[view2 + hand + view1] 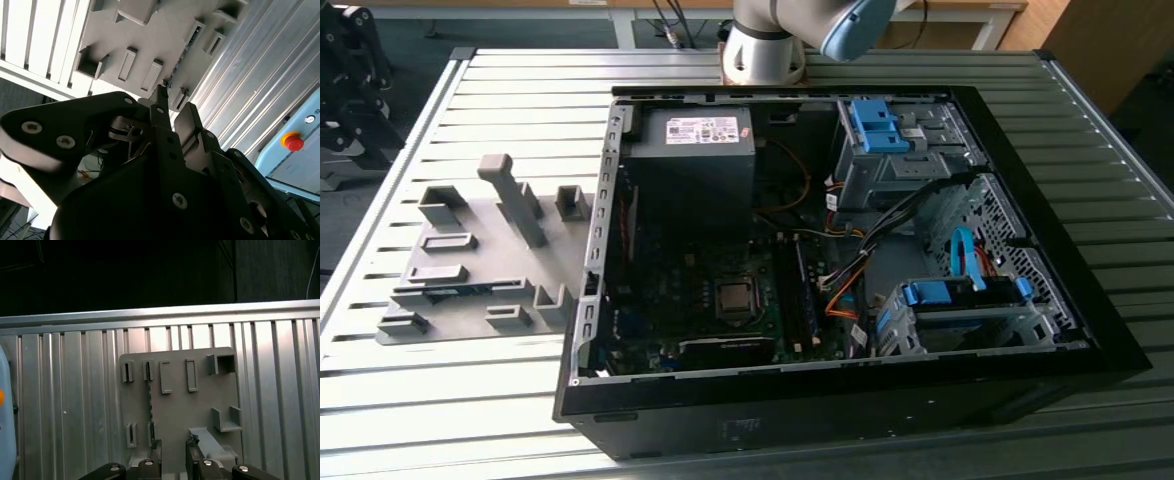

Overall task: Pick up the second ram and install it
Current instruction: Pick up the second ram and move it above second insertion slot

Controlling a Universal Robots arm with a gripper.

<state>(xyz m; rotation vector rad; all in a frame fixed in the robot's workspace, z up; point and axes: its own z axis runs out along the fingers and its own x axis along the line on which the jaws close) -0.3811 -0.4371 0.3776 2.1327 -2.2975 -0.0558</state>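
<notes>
In the exterior view the Universal Robots arm (767, 40) rises from its base at the far edge of the slatted table (854, 70). Both wrist views look down past the gripper (174, 445), which hangs well above the grey fixture tray (200, 375). Its two fingers (156, 449) are spread apart and hold nothing, with bare tray showing between them. There is one second ram (149, 405) in the tray, below the gripper and off to the side of one fingertip. It stands on its thin edge between small holders. Its long axis runs parallel to the table's slats and crosswise to the line between the two fingertips, with one end close under a fingertip and the other pointing away. In the exterior view one open computer case (1067, 300) lies beside the tray, with one dark memory stick (802, 295) seated on its motherboard.
</notes>
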